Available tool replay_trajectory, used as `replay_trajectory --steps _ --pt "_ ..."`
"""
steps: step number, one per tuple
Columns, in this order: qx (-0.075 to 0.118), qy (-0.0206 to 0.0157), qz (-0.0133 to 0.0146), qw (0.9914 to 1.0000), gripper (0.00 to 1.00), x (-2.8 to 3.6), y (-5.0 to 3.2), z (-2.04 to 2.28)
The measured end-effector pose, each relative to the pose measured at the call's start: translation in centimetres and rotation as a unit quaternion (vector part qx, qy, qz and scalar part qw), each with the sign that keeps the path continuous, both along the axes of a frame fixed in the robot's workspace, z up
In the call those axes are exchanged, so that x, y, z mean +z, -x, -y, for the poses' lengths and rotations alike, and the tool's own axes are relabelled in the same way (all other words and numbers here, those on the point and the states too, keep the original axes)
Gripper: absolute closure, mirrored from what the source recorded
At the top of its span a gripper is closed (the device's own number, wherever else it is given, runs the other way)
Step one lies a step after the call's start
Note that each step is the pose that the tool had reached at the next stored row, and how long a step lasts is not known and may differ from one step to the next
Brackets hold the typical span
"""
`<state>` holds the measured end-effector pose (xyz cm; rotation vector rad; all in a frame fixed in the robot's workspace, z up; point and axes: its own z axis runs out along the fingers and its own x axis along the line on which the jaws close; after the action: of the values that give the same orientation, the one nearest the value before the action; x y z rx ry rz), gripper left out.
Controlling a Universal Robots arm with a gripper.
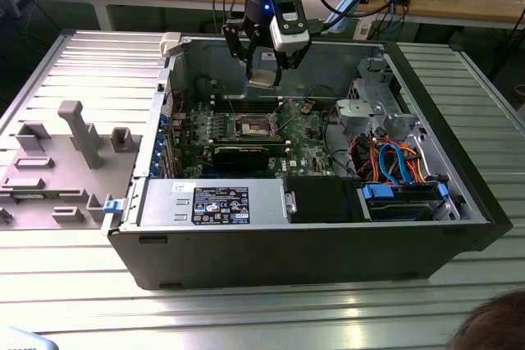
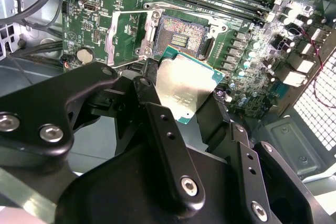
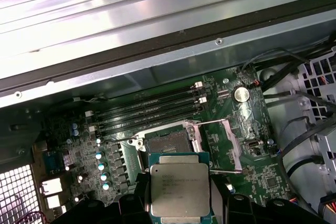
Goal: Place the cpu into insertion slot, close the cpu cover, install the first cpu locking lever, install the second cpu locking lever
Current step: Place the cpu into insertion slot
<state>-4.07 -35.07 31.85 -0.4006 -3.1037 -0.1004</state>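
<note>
Silvery-beige cpu is gripped btwn the fingers of the gripper, clear of the board. In the exterior view, the insertion slot sits at 6 o'clock from it, vacant. The cpu cover is flipped open. I'd judge 0 of 4 steps done.

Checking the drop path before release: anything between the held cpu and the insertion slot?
Nothing visible. The gripper holds the cpu in the air above the board. The insertion slot lies bare, its dark contact field exposed. The cpu cover is swung open beside the slot, off the opening.
</note>
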Motion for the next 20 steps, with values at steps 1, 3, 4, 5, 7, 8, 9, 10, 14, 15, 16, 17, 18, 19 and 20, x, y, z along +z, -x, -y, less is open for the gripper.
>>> replay_trajectory --steps 1,3,4,5,7,8,9,10,14,15,16,17,18,19,20 --pt "0.0 0.0 0.0 1.0 0.45 0.0 0.0 0.0" --pt "-0.001 0.0 0.0 1.0 0.45 0.0 0.0 0.0" --pt "-0.001 0.0 0.0 1.0 0.45 0.0 0.0 0.0" --pt "-0.001 0.0 0.0 1.0 0.45 0.0 0.0 0.0" --pt "-0.002 0.0 0.0 1.0 0.45 0.0 0.0 0.0" --pt "-0.003 0.0 0.0 1.0 0.45 -0.01 0.0 0.0" --pt "-0.003 0.0 0.0 1.0 0.45 -0.01 0.0 0.0" --pt "-0.003 0.0 0.0 0.99999 0.45 -0.01 0.0 0.0" --pt "-0.004 0.0 0.0 0.99999 0.45 -0.01 0.0 0.0" --pt "-0.005 0.0 0.0 0.99999 0.45 -0.01 0.0 0.0" --pt "-0.005 0.0 0.0 0.99999 0.45 -0.01 0.0 0.0" --pt "-0.005 0.0 0.0 0.99999 0.45 -0.01 0.0 0.0" --pt "-0.006 0.0 0.0 0.99998 0.45 -0.01 0.0 0.0" --pt "-0.006 0.0 0.0 0.99998 0.45 -0.01 0.0 0.0" --pt "-0.006 0.0 0.0 0.99998 0.45 -0.01 0.0 0.0"
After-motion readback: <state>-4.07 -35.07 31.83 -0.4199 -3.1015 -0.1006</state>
